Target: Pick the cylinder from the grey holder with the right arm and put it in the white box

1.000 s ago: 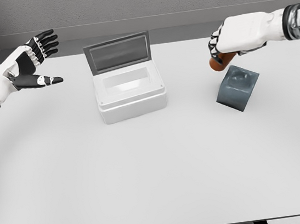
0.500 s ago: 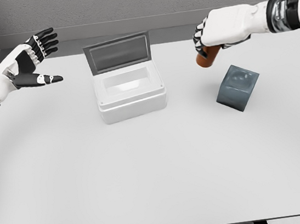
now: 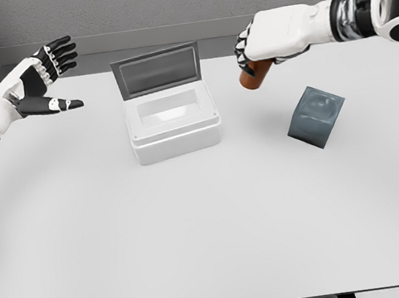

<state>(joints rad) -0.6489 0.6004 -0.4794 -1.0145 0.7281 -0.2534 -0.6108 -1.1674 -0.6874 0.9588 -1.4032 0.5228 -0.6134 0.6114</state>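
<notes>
My right hand (image 3: pixel 258 47) is shut on a brown cylinder (image 3: pixel 254 76), whose lower end sticks out below the fingers. It hangs above the table, between the white box (image 3: pixel 172 122) and the grey holder (image 3: pixel 316 117). The box stands at centre left with its lid (image 3: pixel 157 69) raised at the back and its inside showing nothing. The holder sits tilted on the table at the right, its socket vacant. My left hand (image 3: pixel 49 79) hovers open at the far left, fingers spread.
The white table (image 3: pixel 210 228) stretches wide in front of the box and holder. A grey wall runs behind its back edge.
My right hand has carried the cylinder up out of the holder and leftward toward the box. The left arm has not moved.
</notes>
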